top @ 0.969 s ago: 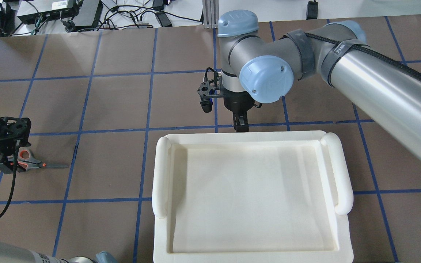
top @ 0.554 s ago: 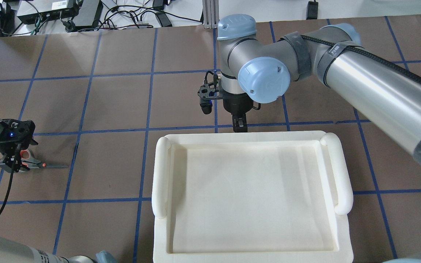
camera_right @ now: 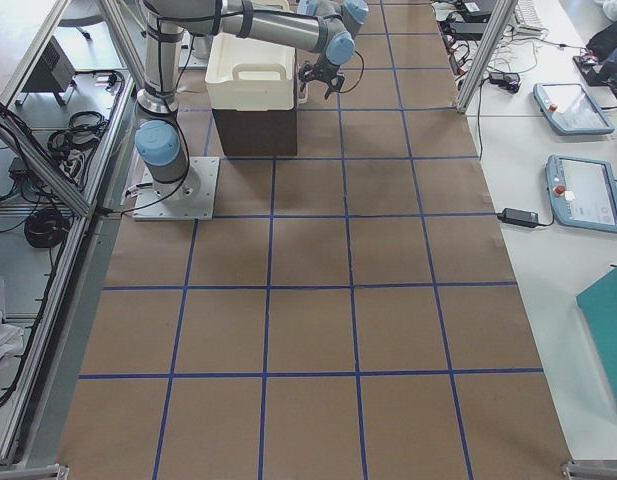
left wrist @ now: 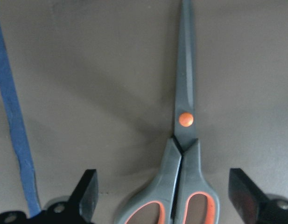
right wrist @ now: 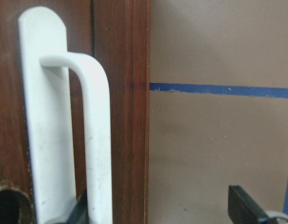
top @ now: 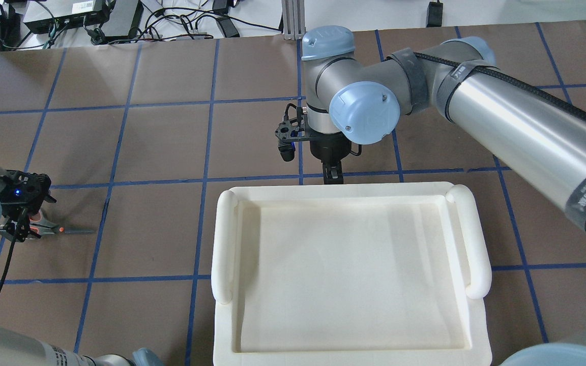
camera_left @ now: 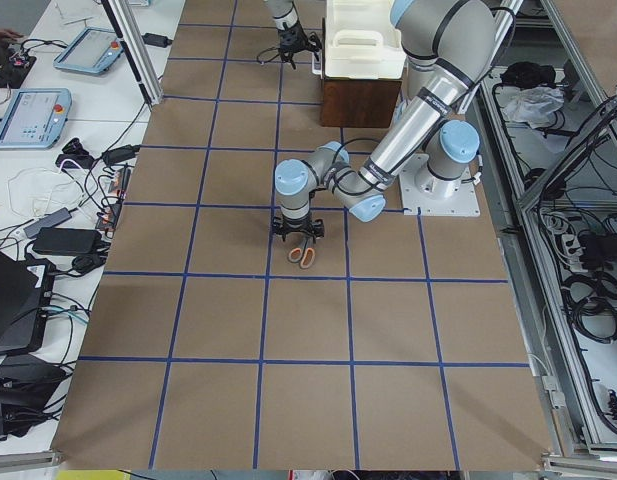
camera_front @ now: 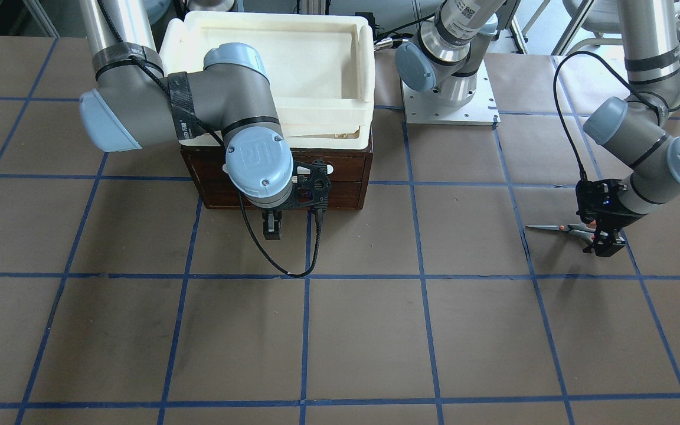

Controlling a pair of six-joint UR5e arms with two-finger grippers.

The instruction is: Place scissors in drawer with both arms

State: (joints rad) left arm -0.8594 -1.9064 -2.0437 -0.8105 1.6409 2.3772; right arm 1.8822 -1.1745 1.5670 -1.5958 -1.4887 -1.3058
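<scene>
Scissors [left wrist: 183,140] with dark blades and grey, orange-lined loops flat on brown worktop [left wrist: 87,93], unmoved, left claw [left wrist: 165,189] spread wide astride the loops, lower than a second ago, right claw [right wrist: 162,207] spread at white bar handle [right wrist: 94,140] of dark wooden drawer [right wrist: 120,93].

Bright, even light; soft shadows; glare on the right arm [top: 506,122]; wrist views slightly soft.
</scene>
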